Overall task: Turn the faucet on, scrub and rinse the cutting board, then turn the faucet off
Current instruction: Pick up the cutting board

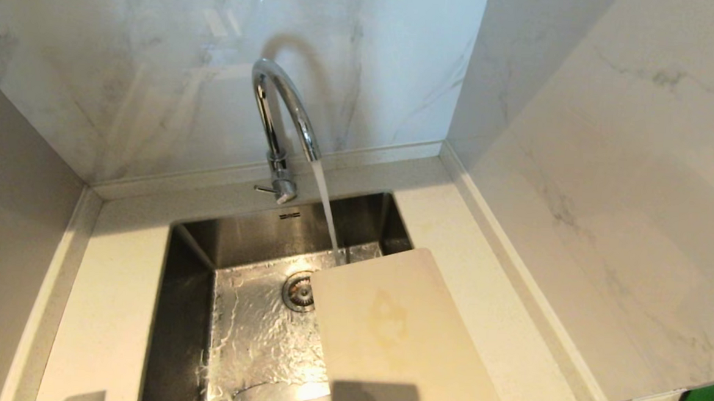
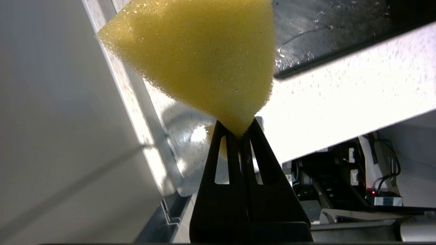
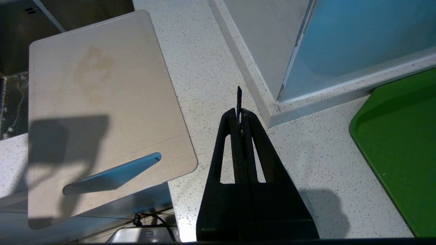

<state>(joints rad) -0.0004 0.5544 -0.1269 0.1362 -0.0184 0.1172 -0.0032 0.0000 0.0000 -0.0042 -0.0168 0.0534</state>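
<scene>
The chrome faucet (image 1: 279, 117) is running, and its stream (image 1: 327, 208) falls into the steel sink (image 1: 180, 313) just past the far edge of the cutting board (image 1: 399, 337). The beige board lies flat, half over the sink's right side and half on the counter, with a faint orange stain (image 1: 387, 318) on it. Its slot handle (image 3: 112, 175) is at the near end. My left gripper (image 2: 238, 131) is shut on a corner of a yellow sponge (image 2: 201, 58), held over the counter's front left, beside the sink. My right gripper (image 3: 239, 114) is shut on nothing, above the counter to the right of the board (image 3: 102, 112).
A green mat (image 3: 398, 143) lies on the counter at the far right. Marble walls close in the back and right; a grey wall (image 1: 13, 237) stands on the left. The faucet's thin lever (image 1: 266, 189) points left at its base. The drain (image 1: 298, 290) sits beside the board's far corner.
</scene>
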